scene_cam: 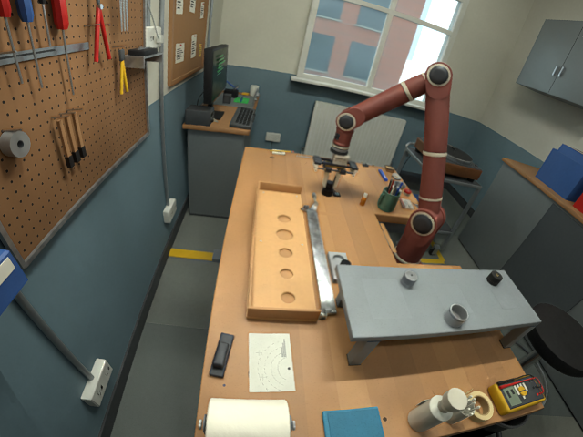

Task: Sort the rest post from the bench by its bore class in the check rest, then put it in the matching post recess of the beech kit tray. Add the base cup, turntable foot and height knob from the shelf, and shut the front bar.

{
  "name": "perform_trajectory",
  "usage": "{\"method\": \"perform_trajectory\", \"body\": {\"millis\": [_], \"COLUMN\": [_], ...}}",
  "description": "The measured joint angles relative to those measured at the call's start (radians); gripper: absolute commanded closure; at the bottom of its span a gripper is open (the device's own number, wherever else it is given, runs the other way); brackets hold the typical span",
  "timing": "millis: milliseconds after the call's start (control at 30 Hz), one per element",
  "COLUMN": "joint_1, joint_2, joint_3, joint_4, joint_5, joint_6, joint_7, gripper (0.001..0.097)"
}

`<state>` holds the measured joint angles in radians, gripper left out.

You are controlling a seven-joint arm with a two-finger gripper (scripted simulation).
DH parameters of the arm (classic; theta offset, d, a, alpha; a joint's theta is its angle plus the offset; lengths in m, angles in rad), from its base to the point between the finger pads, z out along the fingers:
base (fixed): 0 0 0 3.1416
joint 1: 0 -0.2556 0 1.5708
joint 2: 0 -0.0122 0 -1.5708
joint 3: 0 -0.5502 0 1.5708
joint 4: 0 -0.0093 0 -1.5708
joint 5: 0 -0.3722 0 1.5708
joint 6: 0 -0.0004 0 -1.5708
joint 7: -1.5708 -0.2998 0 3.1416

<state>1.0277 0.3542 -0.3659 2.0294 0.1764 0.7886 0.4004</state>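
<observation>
At the far end of the bench the rest post (pixel 329 181) stands upright, a black post. The beech kit tray (pixel 281 254) lies lengthwise on the bench with several round recesses, all empty. Its metal front bar (pixel 320 256) lies swung open along the tray's right side. A small grey block, the check rest (pixel 337 262), sits right of the bar. On the grey shelf (pixel 433 301) stand a grey cylinder (pixel 409 279), a grey ring-shaped cup (pixel 457 315) and a black knob (pixel 494 277). My gripper (pixel 330 181) reaches down over the post and is closed on it.
The red arm's base (pixel 421 230) stands right of the bench. A green pen cup (pixel 388 198) and a small orange bottle (pixel 364 199) sit right of the post. Near the front edge lie a paper roll (pixel 247 417), printed sheet (pixel 271 362), black stapler (pixel 221 355), blue book, tape and multimeter (pixel 516 393).
</observation>
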Motion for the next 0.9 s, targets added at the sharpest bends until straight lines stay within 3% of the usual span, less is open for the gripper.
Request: {"method": "perform_trajectory", "body": {"millis": [433, 900], "joint_1": [0.007, 0.025], "joint_2": [-0.019, -0.074], "joint_3": [-0.007, -0.019], "joint_4": [-0.021, -0.085], "joint_5": [-0.014, -0.047], "joint_6": [0.035, 0.151], "joint_7": [0.013, 0.047], "gripper": [0.0966, 0.0966]}}
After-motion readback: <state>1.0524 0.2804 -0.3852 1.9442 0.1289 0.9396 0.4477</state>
